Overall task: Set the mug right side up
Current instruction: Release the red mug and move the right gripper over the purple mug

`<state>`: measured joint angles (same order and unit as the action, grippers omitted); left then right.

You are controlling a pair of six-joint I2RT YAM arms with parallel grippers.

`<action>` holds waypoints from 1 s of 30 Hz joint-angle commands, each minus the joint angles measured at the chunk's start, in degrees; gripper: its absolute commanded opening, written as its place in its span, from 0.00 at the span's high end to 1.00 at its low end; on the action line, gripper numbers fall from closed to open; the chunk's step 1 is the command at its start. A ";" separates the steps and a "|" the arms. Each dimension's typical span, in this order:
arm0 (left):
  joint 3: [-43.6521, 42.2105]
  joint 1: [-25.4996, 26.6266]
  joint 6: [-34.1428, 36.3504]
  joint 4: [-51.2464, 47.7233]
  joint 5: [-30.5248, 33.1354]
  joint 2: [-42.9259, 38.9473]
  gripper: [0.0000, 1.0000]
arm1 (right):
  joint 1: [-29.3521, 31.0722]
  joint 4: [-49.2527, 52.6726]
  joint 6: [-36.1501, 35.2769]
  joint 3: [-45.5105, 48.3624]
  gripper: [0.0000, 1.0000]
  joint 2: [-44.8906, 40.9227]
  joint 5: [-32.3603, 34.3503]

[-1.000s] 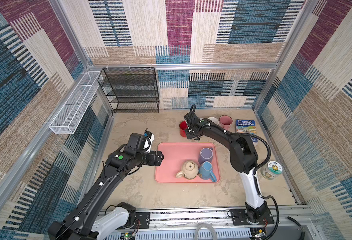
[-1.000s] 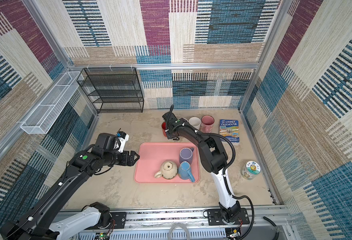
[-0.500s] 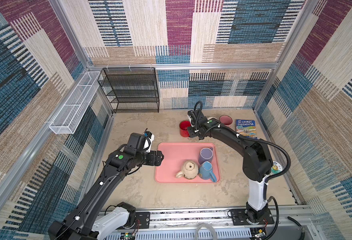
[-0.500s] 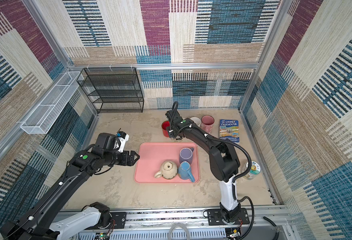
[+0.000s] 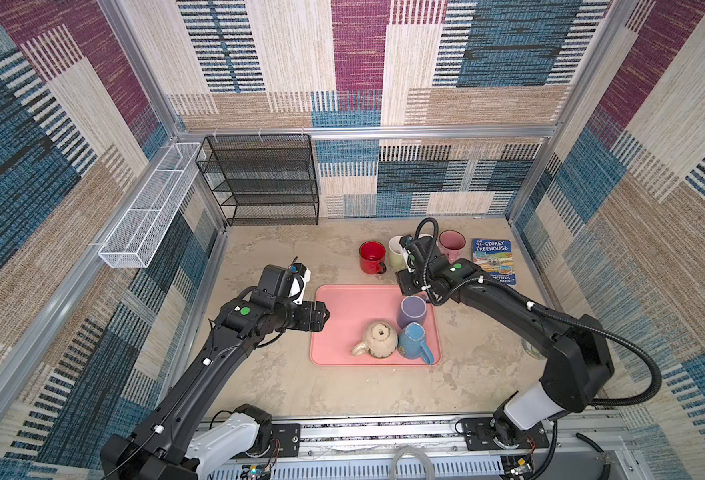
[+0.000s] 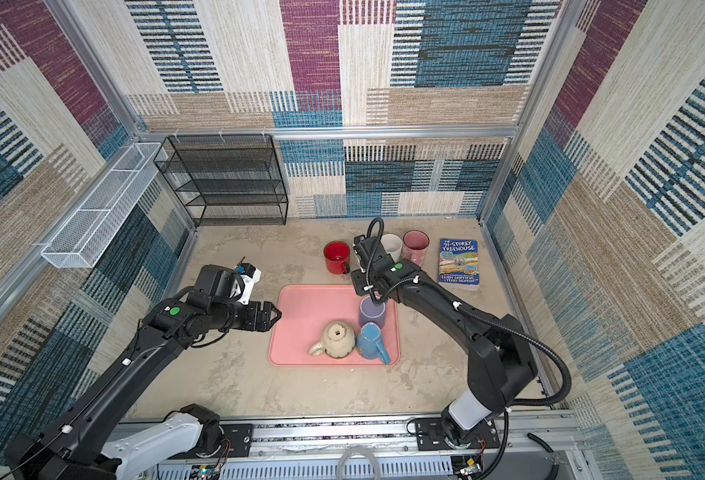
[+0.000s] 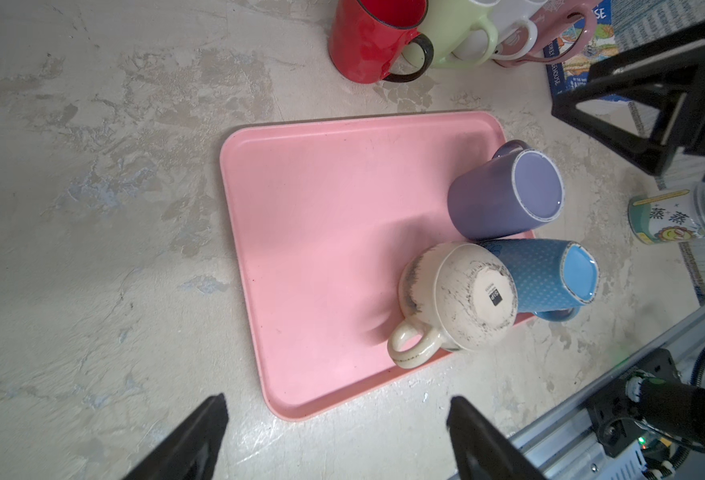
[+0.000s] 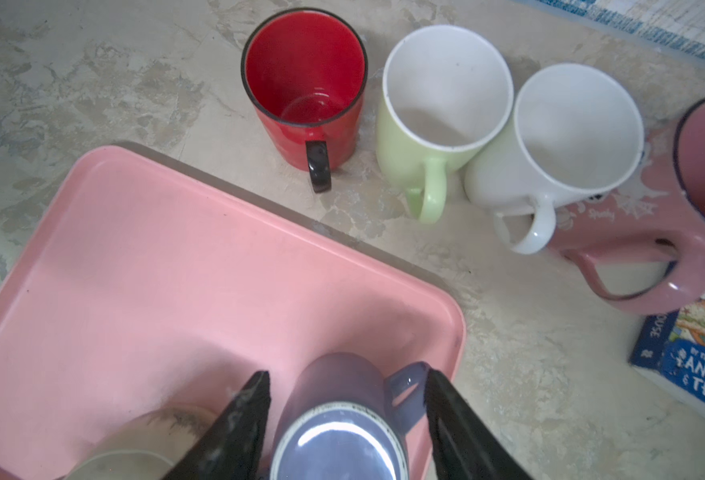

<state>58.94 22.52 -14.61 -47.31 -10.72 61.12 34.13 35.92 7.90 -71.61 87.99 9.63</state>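
At the pink tray's point(image 8: 134, 249) far right corner the right gripper point(image 8: 346, 376) is opening above the inverted purple mug point(image 8: 338, 449); closing onto its handle point(image 8: 405, 386) could twist it into the blue mug point(image 7: 542, 274).

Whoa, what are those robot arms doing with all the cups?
They're flipping upside-down mugs the right way up. The right tool is open above the purple mug, not squeezing it. That mug, a cream mug and a blue mug sit bottom-up on the pink tray. The left tool hovers open and empty at the tray's edge. A red mug, green mug, white mug and pink mug stand upright on the table.
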 commanded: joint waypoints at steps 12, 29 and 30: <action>-0.14 -0.02 1.08 -0.06 -0.27 0.24 0.12 | 0.18 6.08 8.79 12.18 0.59 -12.56 3.07; -0.22 -0.02 1.16 -0.15 0.09 0.58 0.13 | 0.68 2.81 9.23 17.22 0.85 -10.04 -3.73; -0.23 -0.02 1.16 -0.18 0.00 0.58 0.13 | 0.77 2.36 9.21 17.36 0.86 -9.86 -4.27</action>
<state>58.85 22.52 -14.61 -47.31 -10.81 61.60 34.68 40.77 16.86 -54.46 77.73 7.75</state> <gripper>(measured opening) 0.873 0.145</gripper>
